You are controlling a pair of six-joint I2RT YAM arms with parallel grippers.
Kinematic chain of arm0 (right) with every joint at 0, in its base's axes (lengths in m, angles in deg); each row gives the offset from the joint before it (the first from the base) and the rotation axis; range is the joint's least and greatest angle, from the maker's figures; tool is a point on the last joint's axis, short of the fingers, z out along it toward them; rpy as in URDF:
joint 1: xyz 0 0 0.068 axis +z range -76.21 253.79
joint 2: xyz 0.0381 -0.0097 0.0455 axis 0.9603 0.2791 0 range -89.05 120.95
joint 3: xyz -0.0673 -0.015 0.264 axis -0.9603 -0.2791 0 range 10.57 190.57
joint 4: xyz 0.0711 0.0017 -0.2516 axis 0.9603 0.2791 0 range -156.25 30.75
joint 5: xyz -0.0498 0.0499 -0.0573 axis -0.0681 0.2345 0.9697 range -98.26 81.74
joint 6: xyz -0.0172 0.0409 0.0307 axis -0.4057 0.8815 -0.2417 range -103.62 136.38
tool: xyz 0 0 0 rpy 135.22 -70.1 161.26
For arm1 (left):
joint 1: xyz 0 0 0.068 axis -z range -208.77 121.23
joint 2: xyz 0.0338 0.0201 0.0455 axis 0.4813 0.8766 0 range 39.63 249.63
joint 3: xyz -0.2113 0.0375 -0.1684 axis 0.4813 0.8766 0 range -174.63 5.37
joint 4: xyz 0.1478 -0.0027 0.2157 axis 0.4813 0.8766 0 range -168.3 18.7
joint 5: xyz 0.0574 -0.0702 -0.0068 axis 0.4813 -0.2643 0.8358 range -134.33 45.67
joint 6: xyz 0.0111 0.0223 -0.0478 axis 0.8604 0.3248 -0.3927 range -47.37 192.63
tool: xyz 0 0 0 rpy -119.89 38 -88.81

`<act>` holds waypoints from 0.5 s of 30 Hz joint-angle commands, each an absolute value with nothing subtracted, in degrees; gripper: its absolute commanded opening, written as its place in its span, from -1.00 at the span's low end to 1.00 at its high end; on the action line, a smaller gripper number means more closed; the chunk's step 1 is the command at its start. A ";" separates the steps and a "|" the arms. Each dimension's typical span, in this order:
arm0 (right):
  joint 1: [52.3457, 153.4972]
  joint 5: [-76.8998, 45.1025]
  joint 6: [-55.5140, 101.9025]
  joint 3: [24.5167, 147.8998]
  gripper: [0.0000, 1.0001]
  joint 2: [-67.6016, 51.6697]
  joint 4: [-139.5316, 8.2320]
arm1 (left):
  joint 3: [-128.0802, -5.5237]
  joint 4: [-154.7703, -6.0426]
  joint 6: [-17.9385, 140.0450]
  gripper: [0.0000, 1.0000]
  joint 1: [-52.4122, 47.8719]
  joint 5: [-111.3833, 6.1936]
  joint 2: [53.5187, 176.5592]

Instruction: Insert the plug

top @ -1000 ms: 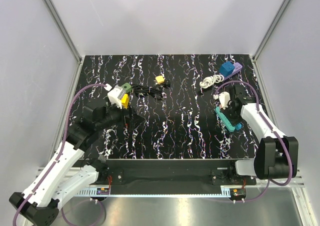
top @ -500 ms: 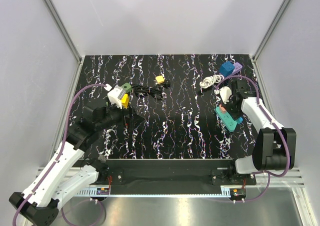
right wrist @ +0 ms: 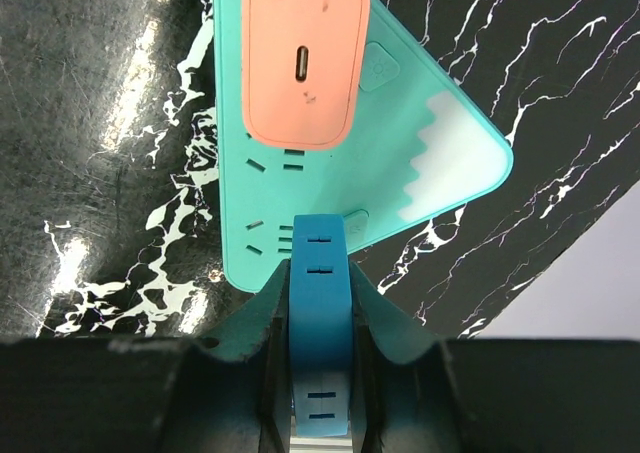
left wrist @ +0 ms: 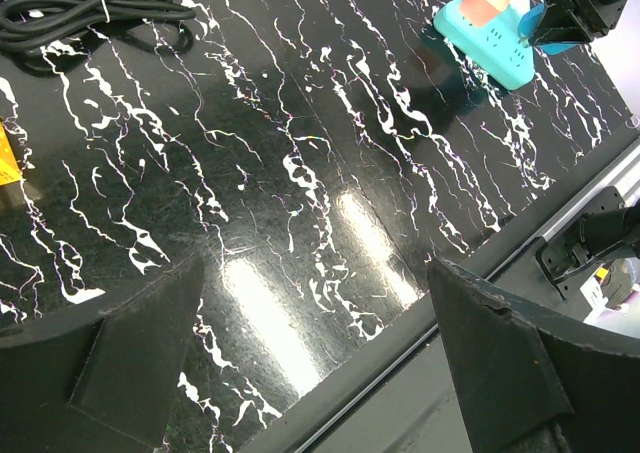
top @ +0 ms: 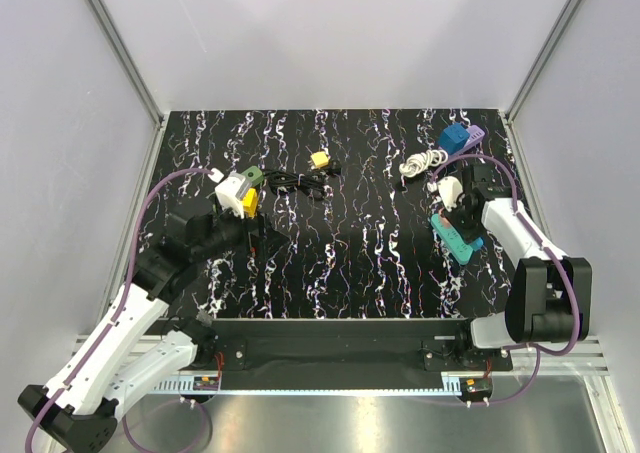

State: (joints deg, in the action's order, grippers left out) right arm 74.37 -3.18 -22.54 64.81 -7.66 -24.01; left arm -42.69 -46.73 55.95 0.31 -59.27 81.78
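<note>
A teal power strip (right wrist: 400, 143) lies flat at the table's right, with a pink charger (right wrist: 303, 58) plugged into it. My right gripper (right wrist: 320, 273) is shut on a blue plug (right wrist: 320, 313). The plug's front end stands over the sockets at the strip's near end; I cannot tell whether it touches. From above, the right gripper (top: 468, 223) sits over the strip (top: 452, 243). My left gripper (left wrist: 315, 343) is open and holds nothing, high over the table's left part (top: 252, 231). Its view shows the strip (left wrist: 490, 43) far off.
A black cable bundle (top: 295, 183) and a yellow piece (top: 320, 159) lie at the back middle. Green and yellow adapters (top: 238, 191) sit just beyond the left gripper. A white coiled cable (top: 422, 161) and a blue block (top: 453, 138) lie at the back right.
The right arm has shifted a little toward the far side over the power strip, the blue plug still in its grip. The left arm has not moved.
</note>
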 commanded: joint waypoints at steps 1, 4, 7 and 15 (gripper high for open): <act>74.15 -3.07 -22.29 63.93 -1.00 -9.86 -25.02 | -42.80 -47.89 56.72 0.98 0.59 -58.31 81.38; 74.15 -4.13 -21.59 64.01 -1.00 -10.03 -25.11 | -42.80 -47.89 56.64 0.98 0.76 -58.05 81.38; 74.06 -3.43 -21.50 63.40 -1.00 -9.59 -25.11 | -42.80 -47.98 56.64 0.98 0.94 -57.96 81.21; 74.15 -3.95 -20.45 63.31 -1.00 -9.24 -25.90 | -42.88 -47.89 56.73 0.98 1.29 -57.52 80.85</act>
